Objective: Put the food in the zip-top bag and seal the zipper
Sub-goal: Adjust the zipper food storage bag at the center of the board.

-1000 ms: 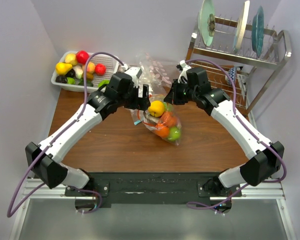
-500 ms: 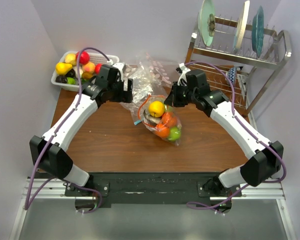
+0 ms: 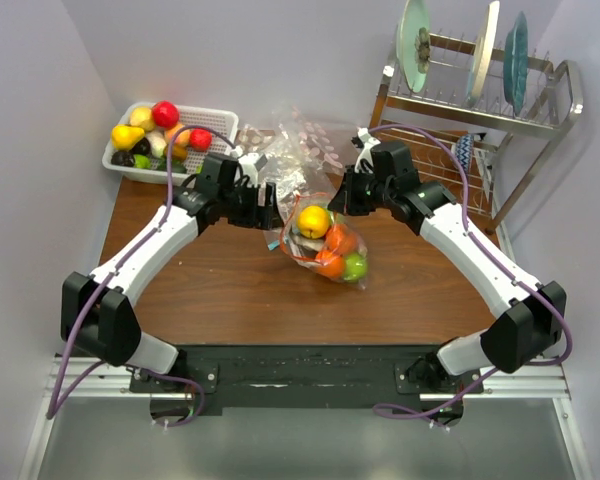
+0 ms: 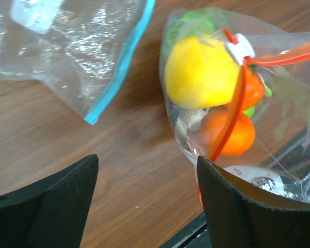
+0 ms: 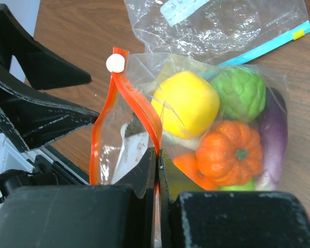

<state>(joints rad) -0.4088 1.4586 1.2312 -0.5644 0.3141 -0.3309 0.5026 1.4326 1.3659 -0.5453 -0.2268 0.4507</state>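
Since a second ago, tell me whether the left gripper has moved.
Yes. The left gripper has come down lower, toward the table.

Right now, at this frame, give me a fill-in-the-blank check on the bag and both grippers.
The right gripper is shut on the zip-top bag's ____.
The left gripper stands ____, holding nothing.
The food nearest the zipper is coloured ____.
The other clear bag's strip is ____.
Missing: zipper; open; yellow; blue.

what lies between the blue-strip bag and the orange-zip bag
Just bare wooden table, shown in the left wrist view, separates the blue-strip bag from the zip-top bag.
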